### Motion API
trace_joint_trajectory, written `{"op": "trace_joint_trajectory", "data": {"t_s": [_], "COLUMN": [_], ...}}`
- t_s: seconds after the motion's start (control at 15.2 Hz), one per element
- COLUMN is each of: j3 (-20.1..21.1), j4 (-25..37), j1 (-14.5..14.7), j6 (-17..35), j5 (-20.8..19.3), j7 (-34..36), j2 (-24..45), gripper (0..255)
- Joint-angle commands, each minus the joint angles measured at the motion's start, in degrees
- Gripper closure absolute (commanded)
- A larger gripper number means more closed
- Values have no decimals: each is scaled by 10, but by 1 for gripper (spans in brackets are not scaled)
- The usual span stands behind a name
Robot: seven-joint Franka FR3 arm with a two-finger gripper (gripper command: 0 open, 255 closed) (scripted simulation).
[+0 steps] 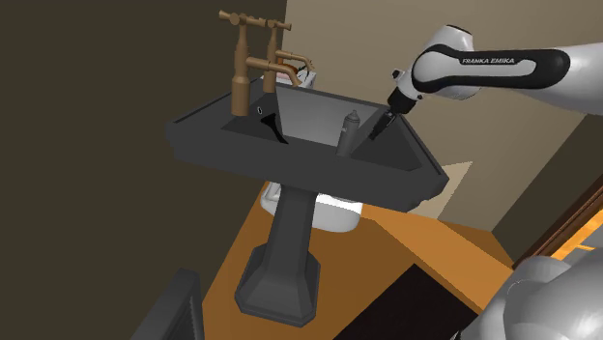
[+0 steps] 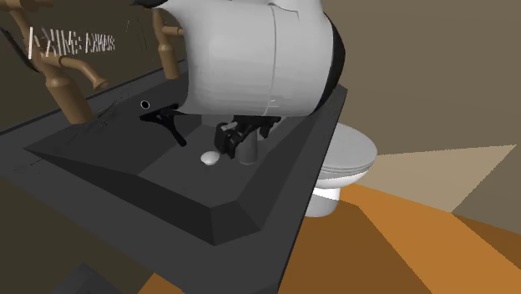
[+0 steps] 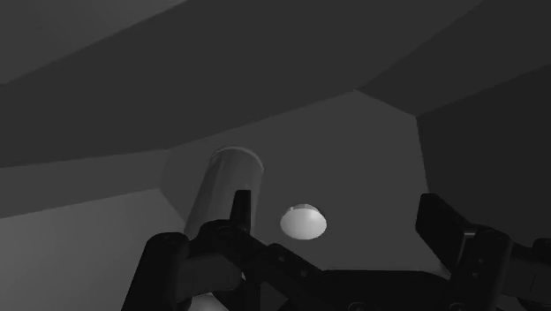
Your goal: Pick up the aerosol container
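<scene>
A dark grey pedestal sink [image 1: 290, 159] stands on an orange floor [image 1: 406, 256]. The white arm [image 1: 488, 66] reaches in over the sink's edge at the shoulder view's right, and white letters on its link read "FRANKA EMIKA". A white toilet [image 2: 344, 159] sits behind the sink. Bronze taps [image 1: 253, 60] rise from the back edge.

The grey aerosol container [image 1: 348, 131] stands upright in the basin, near the side wall at the shoulder view's right. No label can be read on it.

The black gripper [image 3: 340, 214] hangs just beside the container with its fingers [image 3: 440, 223] spread apart, clasping nothing. In the wrist view the container is against the outer side of one finger, not between the two. A pale drain plug [image 3: 303, 222] lies between the fingers, on the basin floor close to the container.
</scene>
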Motion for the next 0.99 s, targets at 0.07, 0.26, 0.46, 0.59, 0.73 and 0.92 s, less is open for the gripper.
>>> {"op": "trace_joint_trajectory", "data": {"t_s": [0.07,0.26,0.46,0.59,0.73,0.92], "j3": [-28,-50,-64,-65,-64,-62], "j4": [52,115,188,226,211,190], "j1": [11,17,12,4,3,4], "j6": [23,32,29,23,38,60], "j5": [40,91,151,179,182,187], "j7": [-66,-132,-197,-225,-230,-237], "j2": [59,122,190,222,222,223], "gripper": [0,0,0,0,0,0]}}
